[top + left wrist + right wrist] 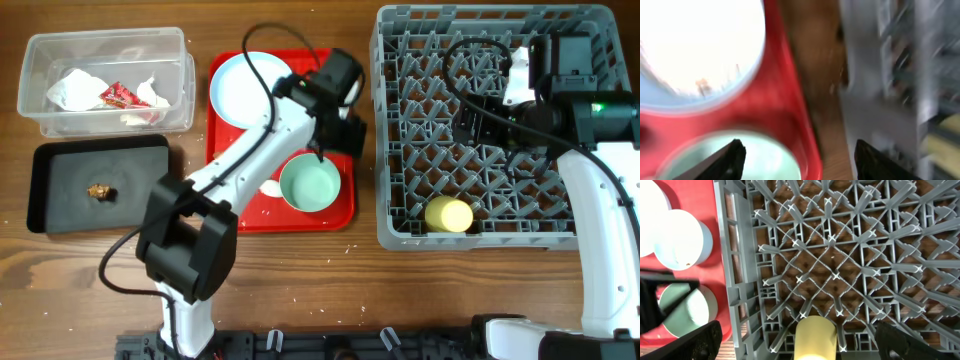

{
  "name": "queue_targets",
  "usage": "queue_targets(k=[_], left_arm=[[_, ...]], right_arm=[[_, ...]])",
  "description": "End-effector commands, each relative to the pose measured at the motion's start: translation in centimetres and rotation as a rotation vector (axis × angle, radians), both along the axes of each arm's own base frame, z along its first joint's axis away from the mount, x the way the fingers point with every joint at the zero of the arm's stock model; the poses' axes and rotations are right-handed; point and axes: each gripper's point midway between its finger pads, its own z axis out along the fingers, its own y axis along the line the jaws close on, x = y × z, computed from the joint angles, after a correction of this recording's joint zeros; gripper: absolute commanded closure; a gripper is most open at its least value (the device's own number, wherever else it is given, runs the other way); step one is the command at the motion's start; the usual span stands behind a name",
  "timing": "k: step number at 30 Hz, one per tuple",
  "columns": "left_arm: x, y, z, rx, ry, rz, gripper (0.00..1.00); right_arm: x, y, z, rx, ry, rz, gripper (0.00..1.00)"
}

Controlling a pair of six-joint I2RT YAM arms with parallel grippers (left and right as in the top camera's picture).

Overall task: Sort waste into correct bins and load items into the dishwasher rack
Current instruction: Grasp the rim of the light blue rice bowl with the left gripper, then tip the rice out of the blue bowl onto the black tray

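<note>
While the left pincer [800, 150] and right pincer [797, 330] hang spread, print on the wrapper [118, 96] is illegible.

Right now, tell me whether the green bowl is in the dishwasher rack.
No, the pale-green bowl sits on the red tray.

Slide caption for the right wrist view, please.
Open right gripper over the grey dishwasher rack with a yellow cup in it; pale-blue bowl and pale-green bowl on the red tray alongside.

Nothing legible on my screens.
The red-and-white wrapper [118, 96], upper left overhead, is too small for me to read.
</note>
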Motion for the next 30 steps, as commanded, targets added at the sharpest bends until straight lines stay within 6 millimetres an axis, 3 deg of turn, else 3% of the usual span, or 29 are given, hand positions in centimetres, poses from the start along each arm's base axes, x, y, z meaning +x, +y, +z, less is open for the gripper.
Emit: queue_targets(k=[1, 4, 8, 10, 15, 18, 19, 20, 26, 27, 30], left_arm=[[3.7, 0.8, 1.3, 0.094, -0.211, -0.092, 0.29], [5.5, 1.0, -0.5, 0.147, -0.256, -0.118, 0.31], [5.2, 1.1, -5.0, 0.199, -0.186, -0.172, 0.32], [5.2, 1.2, -5.8, 0.205, -0.174, -0.173, 0.34], [5.6, 0.9, -6.9, 0.205, -0.176, -0.172, 0.59], [6.0, 0.9, -6.8, 0.206, -0.193, -0.164, 0.72], [6.0, 0.9, -6.8, 0.207, -0.191, -0.164, 0.89], [6.0, 0.9, -6.8, 0.207, -0.192, -0.164, 0.94], [6.1, 0.8, -6.0, 0.201, -0.202, -0.161, 0.96], [6.2, 0.8, -5.1, 0.194, -0.207, -0.147, 0.96], [7.1, 1.2, 1.3, 0.141, -0.265, -0.030, 0.96]], right_arm=[[0.2, 0.2, -0.7, 0.003, 0.024, 0.017, 0.00], [0.2, 0.2, -0.9, 0.003, 0.032, 0.017, 0.00], [0.2, 0.2, -0.9, 0.003, 0.029, 0.018, 0.00], [0.3, 0.2, -0.9, 0.003, 0.026, 0.017, 0.00], [0.3, 0.2, -0.9, 0.003, 0.025, 0.017, 0.00], [0.4, 0.2, -0.8, 0.003, 0.022, 0.017, 0.00], [0.4, 0.2, -0.8, 0.003, 0.022, 0.017, 0.00], [0.4, 0.2, -0.8, 0.003, 0.021, 0.017, 0.00], [0.5, 0.2, -0.8, 0.003, 0.018, 0.017, 0.00], [0.5, 0.2, -0.8, 0.002, 0.017, 0.019, 0.00], [0.6, 0.2, -0.8, 0.000, 0.014, 0.025, 0.00]])
